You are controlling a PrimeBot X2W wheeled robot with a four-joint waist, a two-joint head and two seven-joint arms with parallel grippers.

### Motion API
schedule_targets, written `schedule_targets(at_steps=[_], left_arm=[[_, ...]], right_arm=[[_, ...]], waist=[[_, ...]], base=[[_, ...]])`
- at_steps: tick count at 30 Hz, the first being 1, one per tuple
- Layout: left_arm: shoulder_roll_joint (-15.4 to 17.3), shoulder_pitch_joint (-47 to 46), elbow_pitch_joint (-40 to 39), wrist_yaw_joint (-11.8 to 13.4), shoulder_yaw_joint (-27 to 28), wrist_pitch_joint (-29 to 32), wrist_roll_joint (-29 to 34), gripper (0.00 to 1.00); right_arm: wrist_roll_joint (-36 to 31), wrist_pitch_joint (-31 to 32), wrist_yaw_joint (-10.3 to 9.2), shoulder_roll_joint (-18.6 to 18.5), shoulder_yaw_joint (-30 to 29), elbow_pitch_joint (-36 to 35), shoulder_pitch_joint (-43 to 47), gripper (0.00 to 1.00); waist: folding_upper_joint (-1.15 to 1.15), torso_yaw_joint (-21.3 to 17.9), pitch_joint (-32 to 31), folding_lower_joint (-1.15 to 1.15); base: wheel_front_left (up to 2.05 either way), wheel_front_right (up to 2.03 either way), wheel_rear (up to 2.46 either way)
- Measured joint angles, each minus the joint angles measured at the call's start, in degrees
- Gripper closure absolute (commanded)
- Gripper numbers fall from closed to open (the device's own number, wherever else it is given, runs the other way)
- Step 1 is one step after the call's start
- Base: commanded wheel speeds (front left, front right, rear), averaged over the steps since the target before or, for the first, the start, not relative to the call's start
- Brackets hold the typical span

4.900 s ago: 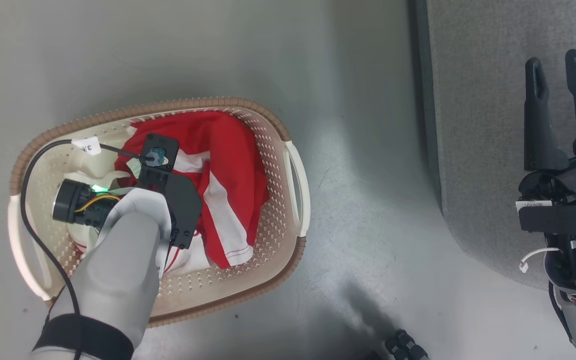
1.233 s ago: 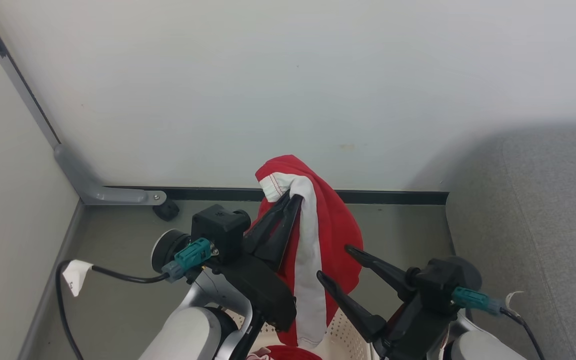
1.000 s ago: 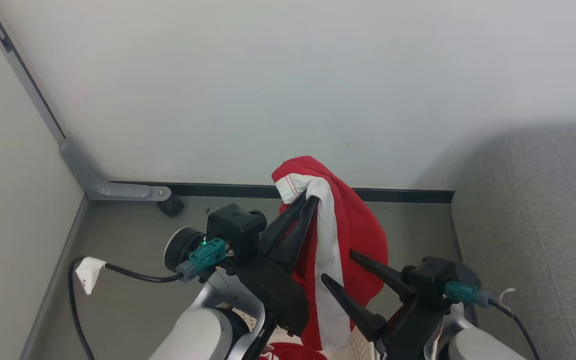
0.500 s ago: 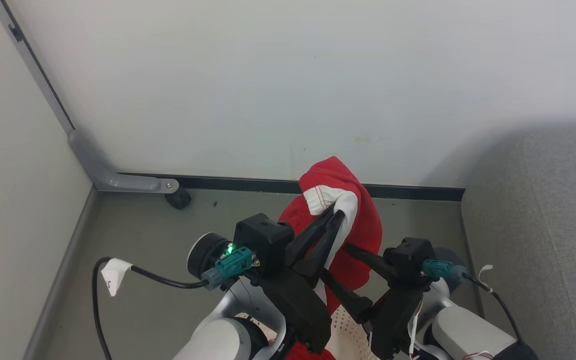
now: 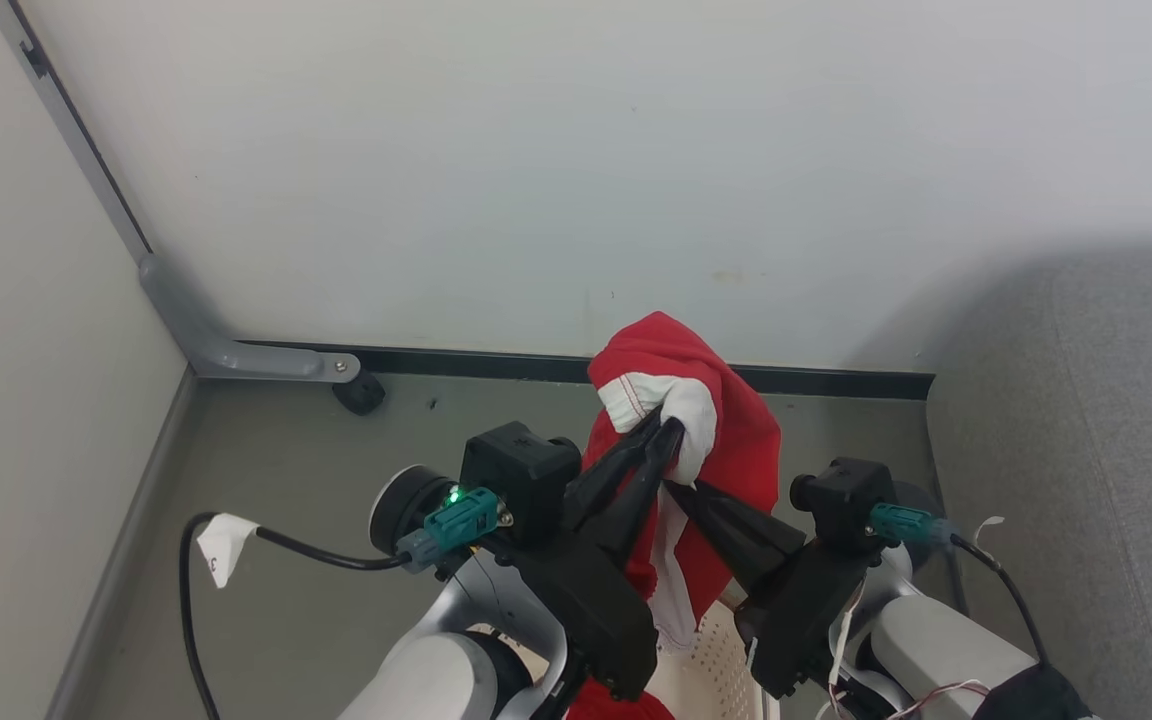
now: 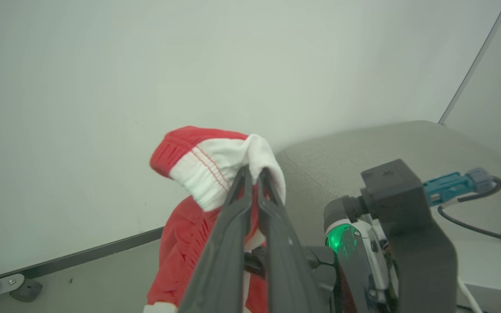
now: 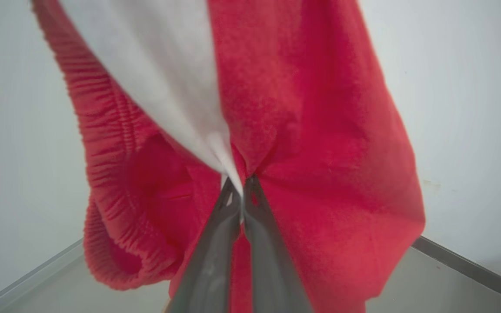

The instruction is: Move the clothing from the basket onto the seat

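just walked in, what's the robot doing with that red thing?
Both grippers are shut on one red-and-white garment, held up before the wall above the basket: left gripper on the white-trimmed edge, right gripper on the fabric just below. The grey seat is off to the right; the garment isn't on it yet.

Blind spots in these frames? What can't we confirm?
- Head view: cream perforated plastic basket is cut by the bottom edge and covered by the left gripper and right gripper; its contents are hidden.
- Head view: red-and-white fabric garment runs behind the right gripper lower down; the right wrist view crops it.
- Head view: grey upholstered seat is cut by the right edge; what lies on it can't be told.
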Motion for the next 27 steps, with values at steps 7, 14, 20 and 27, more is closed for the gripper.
schedule_targets(at_steps=[7,14,20,27], left_arm=[[0.3,0.0,0.9,0.6,1.2,0.0,0.0,1.00],[0.4,0.5,1.0,1.0,1.2,0.0,0.0,1.00],[1.7,2.2,1.1,1.5,1.2,-0.1,0.4,1.00],[1.8,2.8,1.0,1.5,0.8,-0.1,0.4,0.69]], right_arm=[[1.1,-3.8,0.00,-0.7,-0.6,0.0,0.4,1.00],[1.9,-5.8,0.00,-2.2,-2.7,-0.1,1.6,1.00],[2.3,-6.3,0.00,-2.6,-4.2,-0.5,1.6,1.00],[2.3,-6.8,0.00,-4.0,-6.6,-2.4,2.1,1.00]], waist=[[0.00,-0.8,-0.1,0.00],[0.00,-1.8,-0.4,0.00],[0.00,-3.1,-0.7,0.00],[0.00,-4.7,-1.1,0.00]], base=[[0.00,0.00,0.00],[0.00,0.00,0.00],[0.00,0.00,0.00],[0.00,0.00,0.00]])
